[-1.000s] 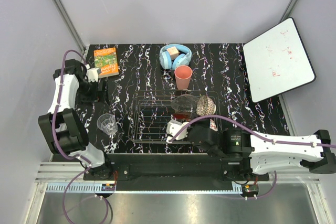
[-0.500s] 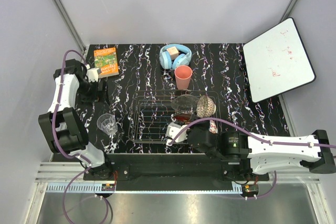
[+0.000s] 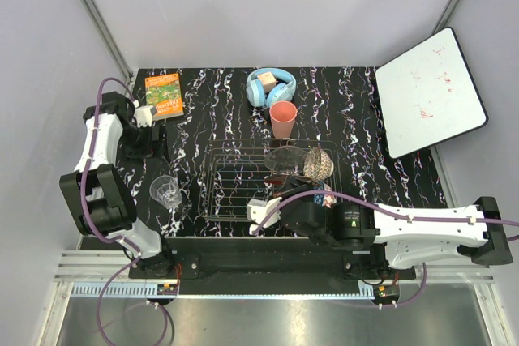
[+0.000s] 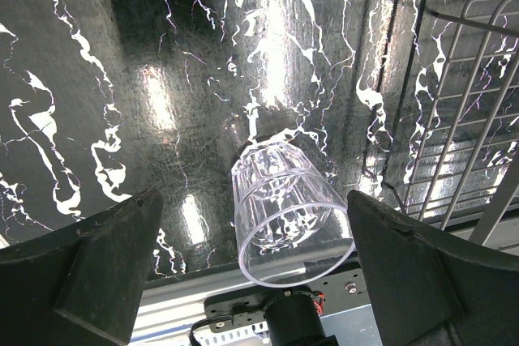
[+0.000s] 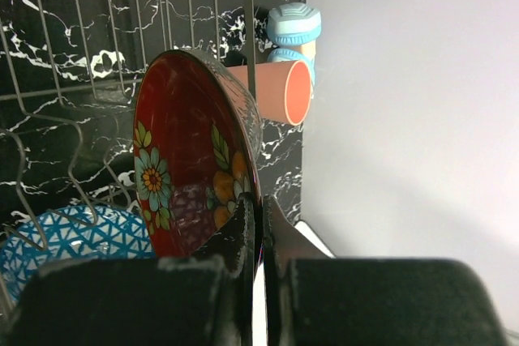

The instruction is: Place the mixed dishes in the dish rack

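At the near right of the rack, the right gripper is clamped on the rim of the red bowl, which stands on edge among the wires and looks like stiff, slick, chippable ceramic, best held deep on that rim.

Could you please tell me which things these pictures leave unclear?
Right gripper: hidden under its own arm in the top view.
Red floral bowl: right wrist view, near rim covered by the fingers.
Blue-patterned piece: right wrist view, cut by the picture's edge, crossed by rack wires.
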`<control>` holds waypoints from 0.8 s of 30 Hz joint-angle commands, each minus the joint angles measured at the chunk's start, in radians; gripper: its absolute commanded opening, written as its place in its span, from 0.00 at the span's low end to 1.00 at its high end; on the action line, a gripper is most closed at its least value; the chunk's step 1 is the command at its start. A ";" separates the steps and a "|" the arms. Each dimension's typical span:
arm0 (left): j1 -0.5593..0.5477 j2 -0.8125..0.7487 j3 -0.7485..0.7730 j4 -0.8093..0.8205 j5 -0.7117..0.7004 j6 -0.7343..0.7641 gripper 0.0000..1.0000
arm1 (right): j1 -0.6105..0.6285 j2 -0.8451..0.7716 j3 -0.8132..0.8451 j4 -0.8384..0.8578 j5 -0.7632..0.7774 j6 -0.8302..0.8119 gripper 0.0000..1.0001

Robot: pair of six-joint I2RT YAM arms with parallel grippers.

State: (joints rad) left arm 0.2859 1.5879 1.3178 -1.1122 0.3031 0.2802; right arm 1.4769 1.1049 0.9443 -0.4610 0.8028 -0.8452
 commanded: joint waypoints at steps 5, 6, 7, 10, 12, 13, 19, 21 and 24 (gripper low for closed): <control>0.007 0.006 0.014 0.012 0.021 0.002 0.99 | 0.026 -0.042 0.010 0.024 0.030 -0.111 0.00; 0.006 0.006 0.015 0.012 0.022 -0.001 0.99 | 0.026 -0.045 0.001 0.025 0.023 -0.115 0.00; 0.006 0.007 0.014 0.014 0.025 0.001 0.99 | 0.026 -0.048 -0.005 0.025 0.018 -0.117 0.00; 0.006 0.006 0.011 0.014 0.031 -0.003 0.99 | 0.025 -0.057 -0.024 0.027 0.009 -0.118 0.00; 0.006 0.006 0.008 0.014 0.033 -0.006 0.99 | 0.026 -0.060 -0.042 0.028 0.004 -0.118 0.00; 0.006 0.006 0.006 0.017 0.034 -0.004 0.99 | 0.026 -0.062 -0.047 0.031 0.004 -0.115 0.00; 0.006 0.006 0.008 0.014 0.041 -0.004 0.99 | 0.026 -0.070 -0.088 0.044 -0.020 -0.095 0.00; 0.006 0.006 0.008 0.015 0.042 -0.004 0.99 | 0.026 -0.069 -0.104 0.048 -0.031 -0.080 0.00; 0.006 0.006 0.009 0.015 0.047 -0.004 0.99 | 0.026 -0.062 -0.128 0.062 -0.045 -0.068 0.00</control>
State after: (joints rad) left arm 0.2859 1.5890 1.3178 -1.1118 0.3183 0.2802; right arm 1.4944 1.0653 0.8314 -0.4400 0.7700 -0.9234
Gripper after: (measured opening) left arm 0.991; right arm 0.022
